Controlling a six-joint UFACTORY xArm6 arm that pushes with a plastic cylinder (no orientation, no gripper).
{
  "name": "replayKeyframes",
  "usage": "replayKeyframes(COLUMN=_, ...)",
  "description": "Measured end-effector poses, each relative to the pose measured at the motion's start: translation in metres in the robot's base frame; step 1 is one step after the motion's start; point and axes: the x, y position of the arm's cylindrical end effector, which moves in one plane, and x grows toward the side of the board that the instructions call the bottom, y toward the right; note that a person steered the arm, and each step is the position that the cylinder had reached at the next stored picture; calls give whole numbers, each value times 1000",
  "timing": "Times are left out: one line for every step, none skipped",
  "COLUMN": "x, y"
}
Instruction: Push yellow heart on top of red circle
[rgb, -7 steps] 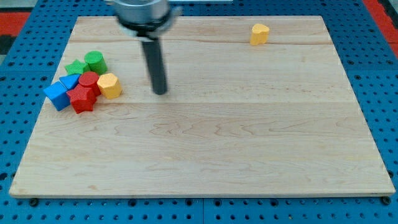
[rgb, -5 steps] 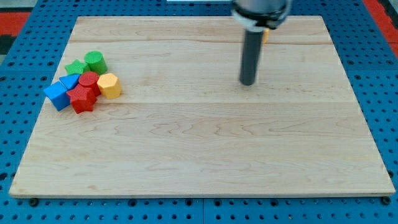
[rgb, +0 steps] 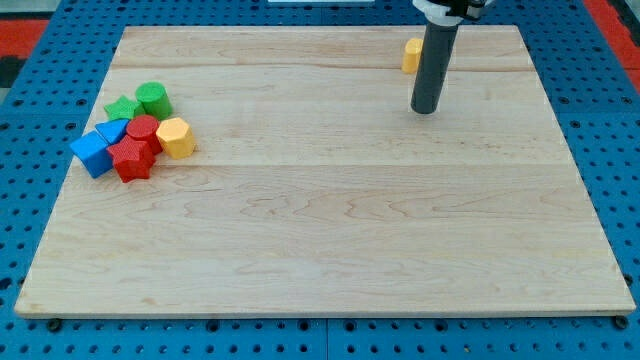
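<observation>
Getting behind the yellow heart (rgb: 411, 54) | it sits near the view's top, half hidden by the rod | my tip (rgb: 425, 109) just below it — no pincer fitted | red circle (rgb: 143, 128) far left — circle round to the heart's right, then push left steadily.

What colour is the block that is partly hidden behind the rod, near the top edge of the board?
Yellow. The block shows in the camera view.

Bright blocks on pale wood, blue pegboard around.
The board (rgb: 330, 210) is light wood with faint grain; the surround (rgb: 30, 200) is blue, dotted with holes, red at the top corners. Blocks: yellow heart (rgb: 411, 55), red circle (rgb: 143, 128), red star (rgb: 131, 159), two blue (rgb: 92, 152), two green (rgb: 153, 98), another yellow (rgb: 176, 137). The rod (rgb: 433, 65) is dark grey.
</observation>
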Motion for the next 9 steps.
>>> replayKeyframes(x=0, y=0)
replayKeyframes(x=0, y=9)
replayKeyframes(x=0, y=9)
replayKeyframes(x=-17, y=16)
replayKeyframes(x=-21, y=16)
replayKeyframes(x=-27, y=16)
replayKeyframes(x=-37, y=24)
replayKeyframes(x=-50, y=24)
replayKeyframes(x=-55, y=24)
